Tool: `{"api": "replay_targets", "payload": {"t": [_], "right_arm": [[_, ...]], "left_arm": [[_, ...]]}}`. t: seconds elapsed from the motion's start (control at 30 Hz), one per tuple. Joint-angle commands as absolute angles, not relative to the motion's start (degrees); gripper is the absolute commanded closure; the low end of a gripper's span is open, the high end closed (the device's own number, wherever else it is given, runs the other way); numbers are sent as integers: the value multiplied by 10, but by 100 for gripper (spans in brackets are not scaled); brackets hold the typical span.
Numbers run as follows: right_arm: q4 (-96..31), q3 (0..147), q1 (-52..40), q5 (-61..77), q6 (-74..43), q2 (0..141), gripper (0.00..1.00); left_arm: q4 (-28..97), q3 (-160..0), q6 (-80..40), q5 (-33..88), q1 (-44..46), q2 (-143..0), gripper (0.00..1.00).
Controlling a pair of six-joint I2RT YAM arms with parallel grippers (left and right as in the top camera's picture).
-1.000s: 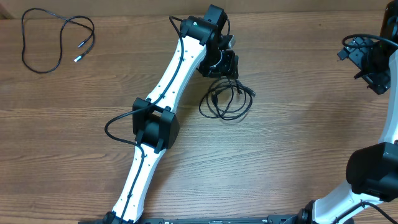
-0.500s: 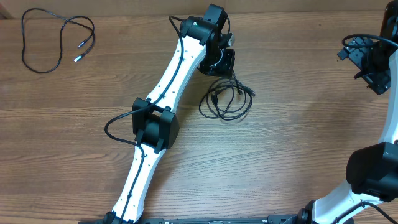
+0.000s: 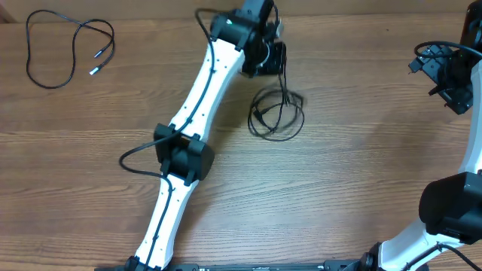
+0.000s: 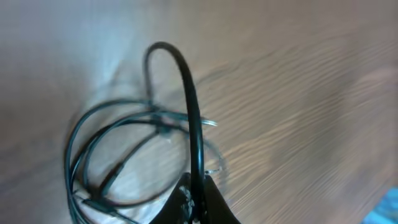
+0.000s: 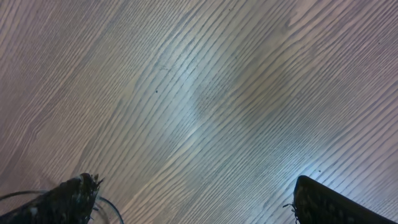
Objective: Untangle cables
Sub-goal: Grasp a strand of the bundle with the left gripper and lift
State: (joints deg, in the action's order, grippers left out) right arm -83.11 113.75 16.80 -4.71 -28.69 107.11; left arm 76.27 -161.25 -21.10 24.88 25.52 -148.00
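Surface: wood-grain desk (image 3: 361, 165), viewed from above; a paler strip is seen beyond its far edge at 12 o'clock.
Task item: knotted coil (image 3: 276, 117) of thin black cables, lying just off centre toward 1 o'clock.
Second item: loose cable (image 3: 64, 45), spread out at 10 o'clock, well apart from the coil, with two pale plug tips visible.
Left gripper (image 3: 273, 59): positioned at 12 o'clock of the coil, near the far edge. The jaws are closed tight on one strand (image 4: 189, 106), which arches up out of them and back down into the coil.
Right gripper (image 3: 443, 71): held at 2 o'clock by the right border. The jaws are spread wide and nothing is held; only bare desk is seen between them.
Risk, dragging: with nothing pinning the rest, the whole coil could be hauled along as one lump, and the knot is judged likely to tighten.
Risk, slipping: a thin, smooth cord is pinched, so it could be lost from the jaws under a sharp pull.
Risk, edge: little room is left toward 12 o'clock, and a pull that way could carry cable off the desk.
Open room: broad bare desk is available from 3 to 6 o'clock of the coil. The 9 o'clock side is taken up by the left arm (image 3: 203, 98).
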Motion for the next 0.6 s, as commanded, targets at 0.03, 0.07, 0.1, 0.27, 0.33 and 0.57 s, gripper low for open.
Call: {"api": "replay_targets", "payload": {"t": [0.03, 0.07, 0.1, 0.27, 0.33, 0.57], "right_arm": [[-828, 1136, 168, -51, -291, 1067, 0], [-828, 1136, 168, -51, -291, 1067, 0], [-828, 1136, 168, -51, -291, 1067, 0], [-828, 1136, 168, -51, -291, 1067, 0], [-828, 1136, 168, -51, -291, 1067, 0], [-828, 1136, 168, -51, -291, 1067, 0]], "left_arm": [[736, -1687, -221, 245, 249, -1351, 96], [733, -1691, -221, 244, 249, -1339, 96], [729, -1694, -221, 244, 249, -1325, 96], [691, -1696, -222, 261, 248, -1280, 96], [668, -1696, -222, 299, 248, -1266, 96], [720, -1688, -183, 83, 268, -1264, 96]]}}
